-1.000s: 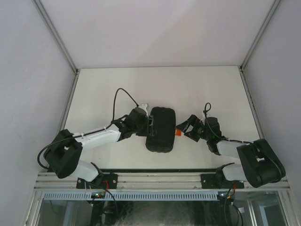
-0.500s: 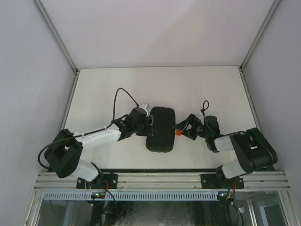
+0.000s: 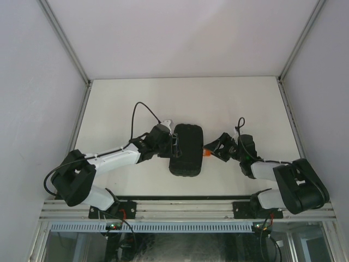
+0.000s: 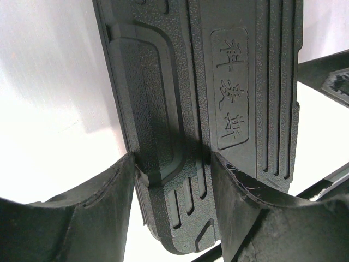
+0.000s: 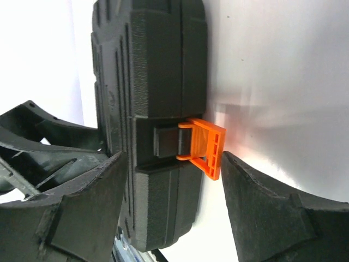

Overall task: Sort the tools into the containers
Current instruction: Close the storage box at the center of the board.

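The container, a black clamshell case point(image 3: 186, 150), lies closed in the middle of the white table. My left gripper point(image 3: 174, 146) is clamped on its left edge; in the left wrist view both pads press the ribbed shell point(image 4: 229, 82). My right gripper point(image 3: 211, 147) is at the case's right side. In the right wrist view the right gripper point(image 5: 174, 174) stands open astride the case's edge point(image 5: 158, 71). One finger lies against the lid. The other sits just beside the orange latch point(image 5: 204, 144), which is flipped outward. No tools are in view.
Grey walls enclose the table point(image 3: 229, 103) at the left, right and back. An aluminium rail point(image 3: 185, 210) runs along the near edge between the arm bases. A black cable point(image 3: 143, 109) loops above the left wrist.
The right gripper's jaws have narrowed around the latch side of the case, and its wrist shifted slightly. The left arm and the case have not moved.
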You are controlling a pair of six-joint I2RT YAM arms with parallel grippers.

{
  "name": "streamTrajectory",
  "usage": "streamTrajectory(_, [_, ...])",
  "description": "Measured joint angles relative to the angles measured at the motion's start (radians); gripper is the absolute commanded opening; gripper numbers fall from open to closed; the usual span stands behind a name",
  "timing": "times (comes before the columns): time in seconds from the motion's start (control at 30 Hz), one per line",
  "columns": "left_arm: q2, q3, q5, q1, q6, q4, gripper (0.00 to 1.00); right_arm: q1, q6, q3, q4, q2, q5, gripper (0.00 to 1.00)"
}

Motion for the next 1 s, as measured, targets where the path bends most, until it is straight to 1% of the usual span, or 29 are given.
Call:
streamTrajectory(0.2, [0.0, 0.0, 0.001, 0.0, -0.004, 0.003, 0.58, 0.021, 0.016, -0.002, -0.015, -0.082, -0.037, 0.59])
streamTrajectory(0.4, [0.001, 0.0, 0.002, 0.0, -0.005, 0.005, 0.57, 0.029, 0.043, -0.002, -0.001, -0.066, -0.071, 0.5])
streamTrajectory(0.83, [0.002, 0.0, 0.002, 0.0, -0.005, 0.006, 0.56, 0.034, 0.075, 0.001, 0.072, 0.071, -0.083, 0.46])
streamTrajectory(1.0, [0.002, 0.0, 0.002, 0.0, -0.005, 0.006, 0.56, 0.034, 0.073, 0.015, 0.084, 0.092, -0.087, 0.43])
